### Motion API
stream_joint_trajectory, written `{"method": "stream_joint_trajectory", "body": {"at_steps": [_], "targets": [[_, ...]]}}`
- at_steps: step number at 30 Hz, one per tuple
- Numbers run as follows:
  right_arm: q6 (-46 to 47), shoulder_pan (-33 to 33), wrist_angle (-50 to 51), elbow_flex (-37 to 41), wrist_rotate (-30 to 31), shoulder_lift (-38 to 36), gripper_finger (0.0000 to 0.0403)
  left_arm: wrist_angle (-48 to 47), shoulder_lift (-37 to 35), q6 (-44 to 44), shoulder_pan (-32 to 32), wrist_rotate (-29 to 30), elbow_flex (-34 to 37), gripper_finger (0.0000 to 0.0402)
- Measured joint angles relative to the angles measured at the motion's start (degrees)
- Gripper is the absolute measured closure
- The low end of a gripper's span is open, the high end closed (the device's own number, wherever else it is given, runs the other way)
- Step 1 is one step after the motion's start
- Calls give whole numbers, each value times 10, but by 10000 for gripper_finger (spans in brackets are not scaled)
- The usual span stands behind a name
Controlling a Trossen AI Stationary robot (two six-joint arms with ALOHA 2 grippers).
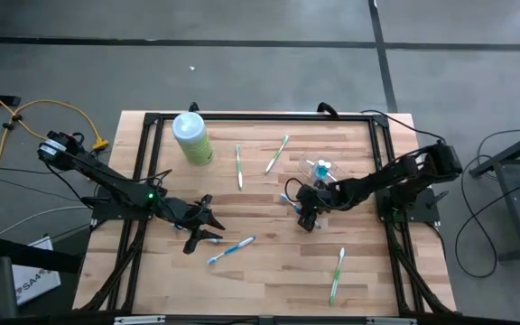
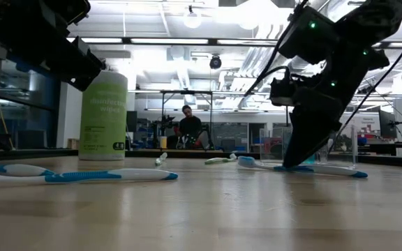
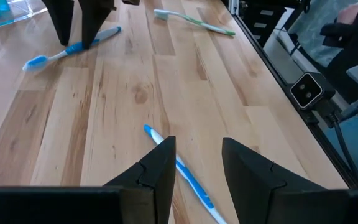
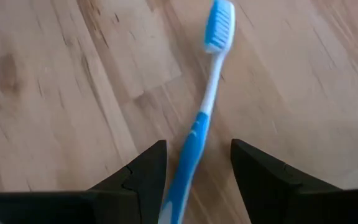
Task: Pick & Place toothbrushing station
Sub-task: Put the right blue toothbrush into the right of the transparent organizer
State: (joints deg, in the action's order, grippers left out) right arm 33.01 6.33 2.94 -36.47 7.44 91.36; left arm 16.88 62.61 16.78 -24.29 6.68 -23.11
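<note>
Over blue toothbrush (image 4: 194,140): right gripper (image 4: 197,168), seemingly open.

Pale striped wood planks make up the table (image 1: 269,271), framed in black. The wipes bottle (image 1: 192,140) is pale green with a white cap. Three toothbrushes (image 1: 231,249) are blue and white, others (image 1: 337,275) green and white. The toothbrushing station (image 1: 321,171) is colourless, see-through plastic with blue inside
</note>
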Motion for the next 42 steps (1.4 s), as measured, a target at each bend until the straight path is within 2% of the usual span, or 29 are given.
{"method": "stream_joint_trajectory", "body": {"at_steps": [20,31,35,42], "targets": [[30,5,-23,0,-29,7,232,0,0,0,0,0,0,274],[43,16,4,-1,-9,6,233,0,0,0,0,0,0,274],[43,16,7,-1,-6,6,256,0,0,0,0,0,0,274],[30,15,2,0,-3,7,327,0,0,0,0,0,0,274]]}}
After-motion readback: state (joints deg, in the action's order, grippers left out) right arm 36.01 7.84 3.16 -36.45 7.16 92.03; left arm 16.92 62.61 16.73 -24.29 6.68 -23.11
